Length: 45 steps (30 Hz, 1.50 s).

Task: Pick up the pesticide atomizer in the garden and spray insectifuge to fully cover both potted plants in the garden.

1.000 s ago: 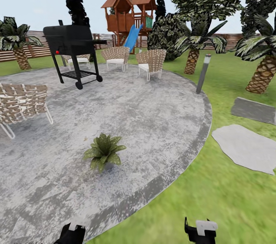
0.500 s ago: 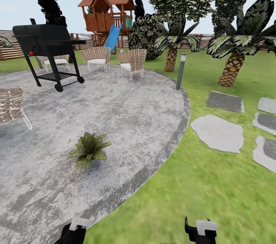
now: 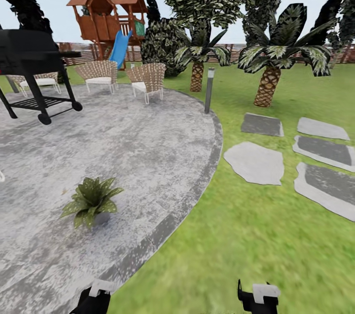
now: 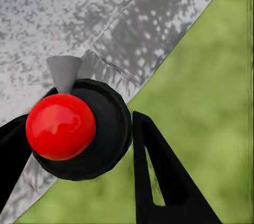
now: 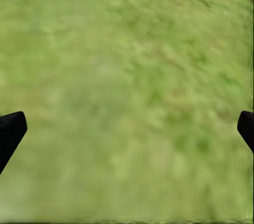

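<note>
Left gripper (image 4: 74,145) was clamped around a black round thing (image 4: 108,129) with a red ball (image 4: 61,126), over the patio edge (image 4: 143,34) and grass (image 4: 211,92).

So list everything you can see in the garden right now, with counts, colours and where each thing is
potted plant: one, green, on the patio, near left
patio: one, grey, round, left half
grill: one, black, wheeled, far left on the patio
chairs: three, woven tan, patio's far edge
bollard lamp: one, grey, at the patio's rim
stepping stones: five, grey, on the lawn at right
lawn: green, right and foreground
palms: two, beyond the lamp
playhouse: one, brown with a blue slide, at the back
fence: brown, slatted, far edge
left gripper: black, over the patio's edge
right gripper: black, open, over grass
</note>
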{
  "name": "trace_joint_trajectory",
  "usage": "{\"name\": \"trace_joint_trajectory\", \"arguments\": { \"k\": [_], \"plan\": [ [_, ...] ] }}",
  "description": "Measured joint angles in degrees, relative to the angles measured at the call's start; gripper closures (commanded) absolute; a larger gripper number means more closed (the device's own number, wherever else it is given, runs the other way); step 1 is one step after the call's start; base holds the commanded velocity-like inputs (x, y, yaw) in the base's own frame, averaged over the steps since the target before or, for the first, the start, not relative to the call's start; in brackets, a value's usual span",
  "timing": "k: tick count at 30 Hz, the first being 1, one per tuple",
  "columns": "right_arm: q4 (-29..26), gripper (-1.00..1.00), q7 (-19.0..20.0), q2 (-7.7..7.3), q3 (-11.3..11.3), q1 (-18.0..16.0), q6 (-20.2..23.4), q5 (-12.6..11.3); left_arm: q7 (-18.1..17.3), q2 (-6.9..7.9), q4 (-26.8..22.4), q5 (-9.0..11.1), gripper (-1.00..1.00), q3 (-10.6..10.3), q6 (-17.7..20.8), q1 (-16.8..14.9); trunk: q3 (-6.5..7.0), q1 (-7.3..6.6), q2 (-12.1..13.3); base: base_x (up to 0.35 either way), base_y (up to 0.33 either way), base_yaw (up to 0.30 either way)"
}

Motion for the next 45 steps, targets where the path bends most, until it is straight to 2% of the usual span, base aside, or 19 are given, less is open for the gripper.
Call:
{"name": "trace_joint_trajectory", "arguments": {
  "k": [14,45],
  "plan": [
    [0.0,-1.0,0.0,0.0,0.0,0.0,0.0,0.0,0.0,-0.09,0.0,0.0,1.0,0.0,0.1,0.0,0.0,-0.01,0.0,0.017,-0.008,-0.291],
    [0.1,-1.0,0.1,0.0,0.0,0.0,0.0,0.1,0.0,-0.09,0.0,-0.1,1.0,0.0,0.1,0.0,0.0,-0.02,0.0,0.228,-0.19,-0.291]
  ]
}}
